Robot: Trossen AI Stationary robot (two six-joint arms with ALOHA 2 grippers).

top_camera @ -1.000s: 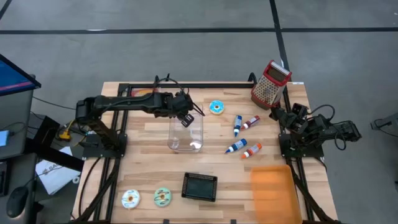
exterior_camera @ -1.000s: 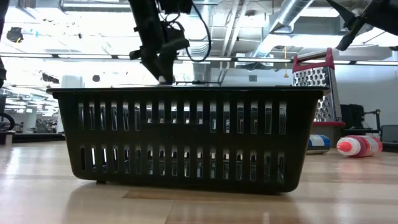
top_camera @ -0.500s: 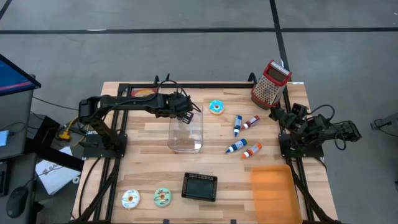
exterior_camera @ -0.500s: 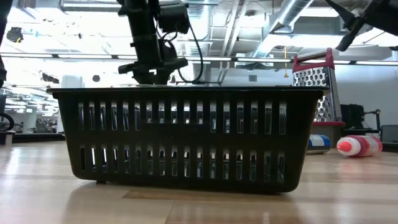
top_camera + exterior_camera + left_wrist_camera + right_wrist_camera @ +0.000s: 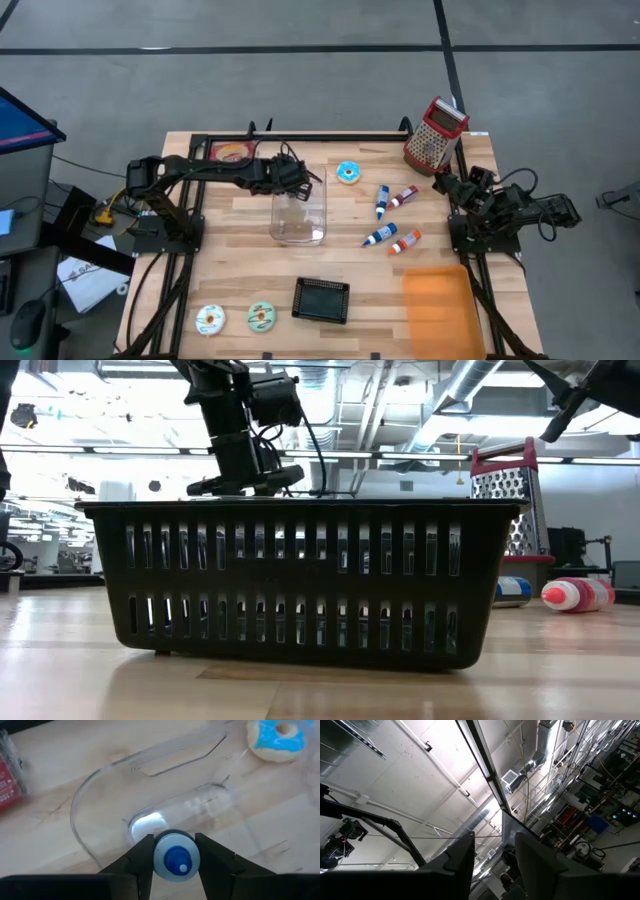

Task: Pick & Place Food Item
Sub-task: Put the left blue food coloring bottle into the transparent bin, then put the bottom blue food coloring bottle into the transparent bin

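My left gripper (image 5: 288,180) hangs over the far end of a clear plastic container (image 5: 298,213) that stands on the table, and it is shut on a small bottle with a blue cap (image 5: 175,862). The container's floor (image 5: 165,815) shows past the cap in the left wrist view. In the low view the gripper (image 5: 245,484) sits just above the rim of the black basket. Several more small bottles, blue-capped (image 5: 382,200) and red-capped (image 5: 404,195), lie on the table to the right. My right gripper (image 5: 442,181) waits at the right edge, open, tilted up toward the ceiling (image 5: 494,840). My left gripper pinches the bottle between its two fingers, one on each side of the white collar below the blue cap (image 5: 156,860). The fingers slant down from the table's left. The cap end faces back toward the wrist, hiding the bottle's body. The bottle hangs down into the container.
A blue-iced donut (image 5: 348,172) lies beyond the container; two more donuts (image 5: 210,319) (image 5: 262,317) lie at the near left. A black basket (image 5: 321,300) stands near the front, an orange tray (image 5: 440,305) at the near right, a grater (image 5: 435,132) at the far right, a red packet (image 5: 232,152) at the far left.
My left gripper has sunk toward the clear container, bottle still held, and rolled about its wrist; in the low view its fingers still point mostly down, just above the basket's rim.
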